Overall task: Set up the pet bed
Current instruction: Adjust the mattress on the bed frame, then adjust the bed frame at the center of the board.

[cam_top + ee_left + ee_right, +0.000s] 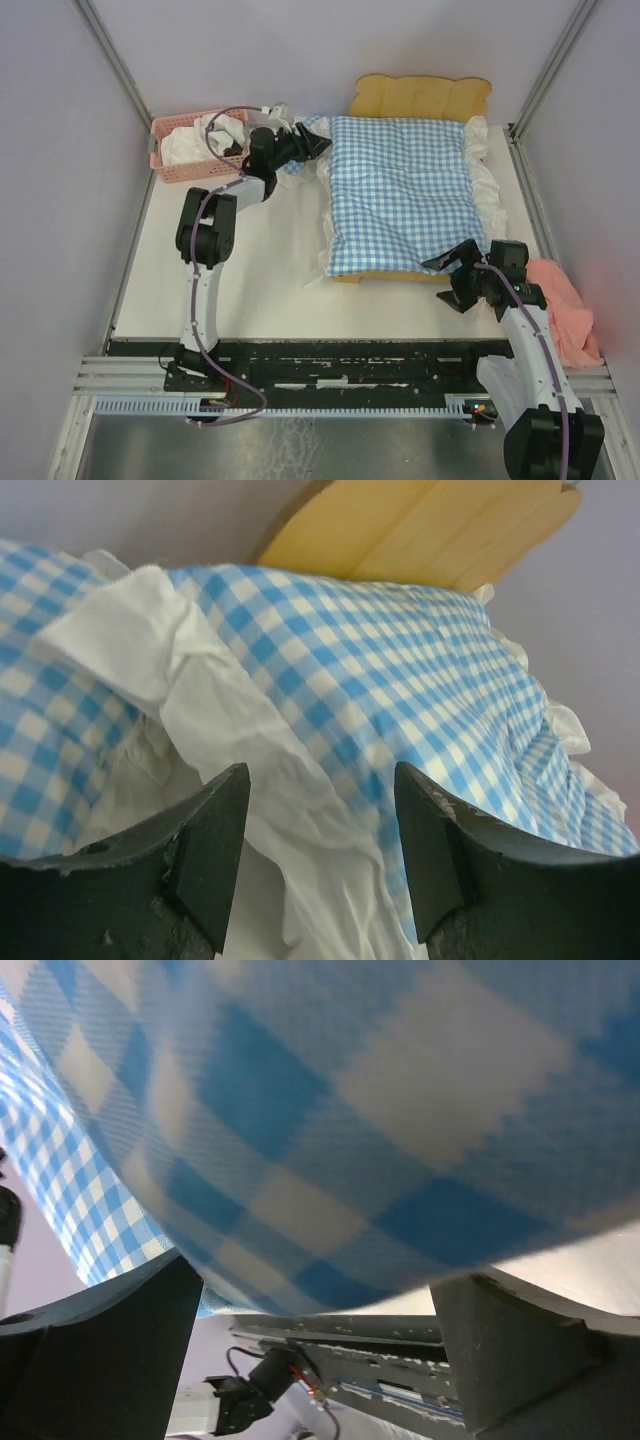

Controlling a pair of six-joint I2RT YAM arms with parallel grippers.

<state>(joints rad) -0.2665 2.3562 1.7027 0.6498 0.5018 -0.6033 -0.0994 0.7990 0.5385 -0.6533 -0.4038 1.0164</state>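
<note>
The pet bed shows its light-wood wavy headboard (420, 97) (420, 530) at the back and a strip of its foot rail (372, 277) at the front. Blue-white gingham bedding (400, 190) (400, 670) (330, 1110) with a white ruffle covers the rest of it. My left gripper (318, 146) (320, 775) is at the bedding's far left corner. Its jaws stand open, and the white ruffle (290, 810) lies loose between them. My right gripper (447, 282) (315, 1275) is at the near right corner, wide open, with the gingham edge hanging just above its fingers.
A pink plastic basket (175, 150) holding white cloth stands at the back left, close behind the left arm. A pink cloth (565, 300) lies at the right table edge beside the right arm. Grey walls close in both sides.
</note>
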